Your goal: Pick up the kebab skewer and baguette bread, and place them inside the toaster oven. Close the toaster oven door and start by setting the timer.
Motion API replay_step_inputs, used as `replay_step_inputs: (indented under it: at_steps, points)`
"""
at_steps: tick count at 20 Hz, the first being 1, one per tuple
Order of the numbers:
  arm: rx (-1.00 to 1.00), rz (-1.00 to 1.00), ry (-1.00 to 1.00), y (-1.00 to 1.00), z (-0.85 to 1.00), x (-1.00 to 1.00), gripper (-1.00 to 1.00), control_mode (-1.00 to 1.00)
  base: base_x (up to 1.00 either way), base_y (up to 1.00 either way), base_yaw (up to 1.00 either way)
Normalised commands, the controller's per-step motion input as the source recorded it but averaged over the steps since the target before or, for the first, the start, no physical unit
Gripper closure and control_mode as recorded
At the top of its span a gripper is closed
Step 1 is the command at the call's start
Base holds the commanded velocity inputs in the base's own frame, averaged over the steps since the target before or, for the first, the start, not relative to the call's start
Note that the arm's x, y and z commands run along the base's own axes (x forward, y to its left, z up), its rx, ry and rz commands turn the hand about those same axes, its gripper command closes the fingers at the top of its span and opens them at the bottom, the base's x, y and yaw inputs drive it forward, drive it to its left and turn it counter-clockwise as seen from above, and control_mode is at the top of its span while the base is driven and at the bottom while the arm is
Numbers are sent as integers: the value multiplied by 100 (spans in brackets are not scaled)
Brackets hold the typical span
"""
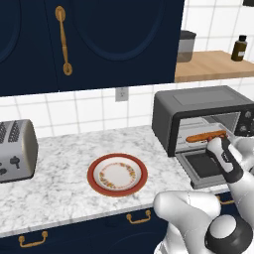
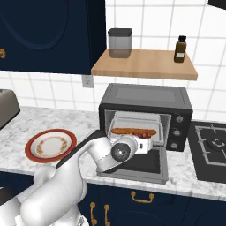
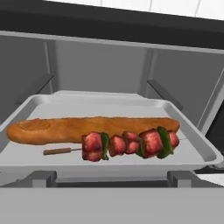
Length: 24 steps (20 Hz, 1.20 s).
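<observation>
The toaster oven (image 2: 145, 99) (image 1: 198, 101) stands on the counter with its door (image 2: 152, 167) (image 1: 201, 171) dropped flat. Inside, a grey tray (image 3: 194, 138) holds the baguette bread (image 3: 78, 128) (image 2: 132, 130) (image 1: 203, 136), lying lengthwise. The kebab skewer (image 3: 127, 143) lies in front of the loaf and against it, red and green chunks to the right, stick end to the left. My gripper (image 3: 112, 178) (image 2: 149, 143) (image 1: 215, 141) hovers over the lowered door just before the oven mouth. It is open, its fingers (image 3: 43, 178) spread wide with nothing between them.
A red-rimmed plate (image 1: 92, 174) (image 2: 30, 149) sits bare on the marble counter left of the oven. A silver toaster (image 1: 15, 151) stands at the far left. A wooden shelf (image 2: 145, 66) with a jar and a bottle hangs above the oven. A stove burner (image 2: 214, 145) lies to its right.
</observation>
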Motion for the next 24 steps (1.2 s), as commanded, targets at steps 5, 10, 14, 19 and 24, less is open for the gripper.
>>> replay_step_inputs:
  at_steps: [5, 10, 14, 19, 24]
  points:
    - [1, 7, 0, 0, -10, 6, -100, -100, 0, 0, 0]
    - [3, 0, 0, 0, -4, 11, -100, -100, 0, 0, 0]
    - [7, 0, 0, 0, -5, 20, -100, -100, 0, 0, 0]
    - [8, 0, 0, 0, -17, 8, -100, -100, 0, 0, 0]
    - [10, 0, 0, -7, -14, 6, -100, -100, 0, 0, 0]
